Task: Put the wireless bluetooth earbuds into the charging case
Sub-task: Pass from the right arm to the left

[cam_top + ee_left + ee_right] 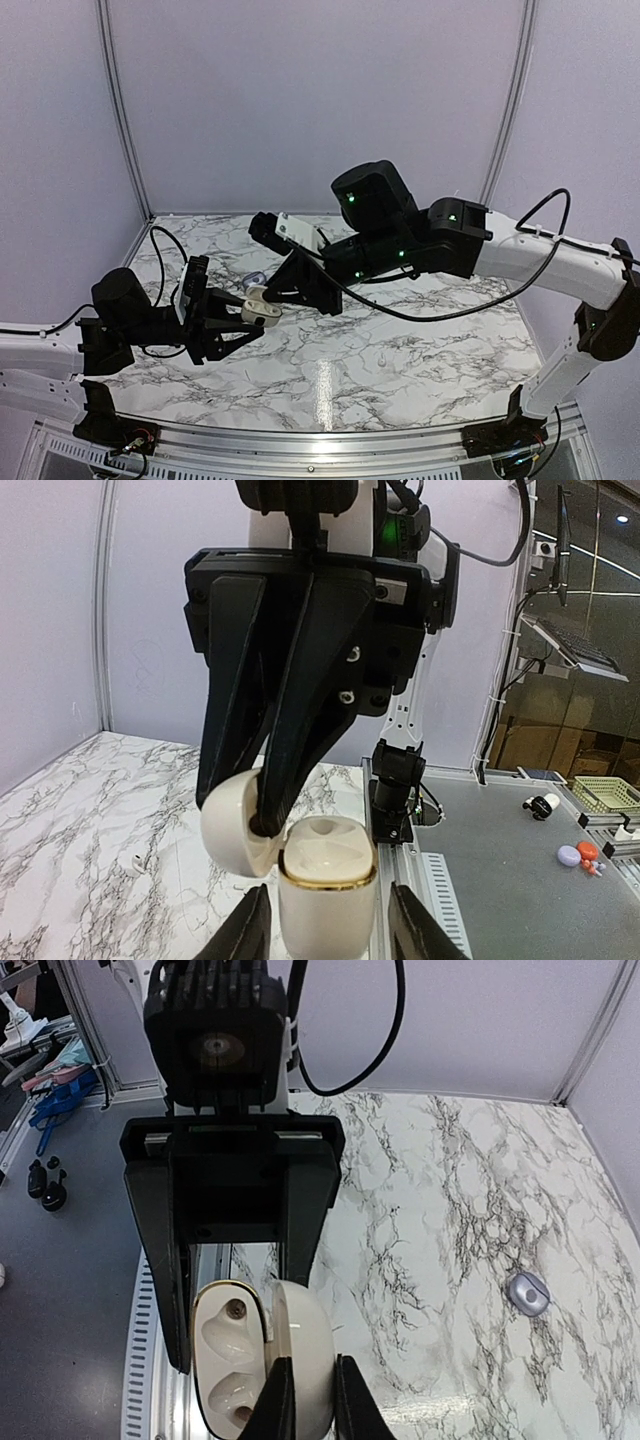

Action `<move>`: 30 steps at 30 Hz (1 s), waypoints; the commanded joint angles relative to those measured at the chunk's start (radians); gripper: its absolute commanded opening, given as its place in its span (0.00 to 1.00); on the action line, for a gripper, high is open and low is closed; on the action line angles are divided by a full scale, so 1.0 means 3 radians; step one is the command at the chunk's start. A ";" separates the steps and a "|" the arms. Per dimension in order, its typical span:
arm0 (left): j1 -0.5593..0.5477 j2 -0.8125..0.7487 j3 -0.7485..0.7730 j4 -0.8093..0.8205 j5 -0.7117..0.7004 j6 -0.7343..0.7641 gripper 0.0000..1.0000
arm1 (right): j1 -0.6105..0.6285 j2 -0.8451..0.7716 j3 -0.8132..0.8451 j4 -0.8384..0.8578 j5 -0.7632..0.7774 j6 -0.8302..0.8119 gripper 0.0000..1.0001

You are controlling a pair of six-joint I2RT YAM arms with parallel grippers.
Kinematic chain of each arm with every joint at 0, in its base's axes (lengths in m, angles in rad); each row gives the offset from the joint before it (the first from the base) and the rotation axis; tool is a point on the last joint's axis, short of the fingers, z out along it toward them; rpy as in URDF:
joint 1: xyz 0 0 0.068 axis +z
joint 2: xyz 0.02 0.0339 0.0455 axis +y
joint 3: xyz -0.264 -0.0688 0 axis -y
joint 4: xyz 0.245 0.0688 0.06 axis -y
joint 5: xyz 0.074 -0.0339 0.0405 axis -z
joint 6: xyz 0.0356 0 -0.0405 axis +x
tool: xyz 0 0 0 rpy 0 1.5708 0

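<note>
The charging case [326, 880] is cream-white with a gold rim, and its two wells are empty. My left gripper [328, 930] is part open around its body above the marble table [400, 350]. The lid [232, 825] is swung open to the side. My right gripper [312, 1400] is shut on the lid [305, 1340], with one finger inside it and one outside. In the top view both grippers meet at the case [264, 306], left of centre. One small pale lavender-grey earbud [528, 1292] case lies on the table, and it also shows in the top view [255, 278].
The table's metal front rail [330, 435] runs along the near edge. Pale booth walls [320, 100] close the back and sides. The right arm's black cable [430, 312] hangs over the table. A grey side bench [520, 860] beyond the table holds small items and a basket [606, 793].
</note>
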 commanded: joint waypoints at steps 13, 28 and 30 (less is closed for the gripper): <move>-0.0016 0.0044 0.0127 0.0021 0.0105 0.0044 0.18 | 0.0037 0.0049 0.0146 -0.0045 -0.0038 -0.0048 0.00; -0.0011 -0.0026 0.0016 0.0021 -0.0045 0.0021 0.04 | -0.0211 -0.0269 -0.0132 0.0296 -0.0273 0.0263 0.58; -0.0011 -0.0022 -0.0009 0.0032 -0.0055 0.0002 0.03 | -0.0383 -0.0420 -0.0312 0.0446 -0.0322 0.0419 0.62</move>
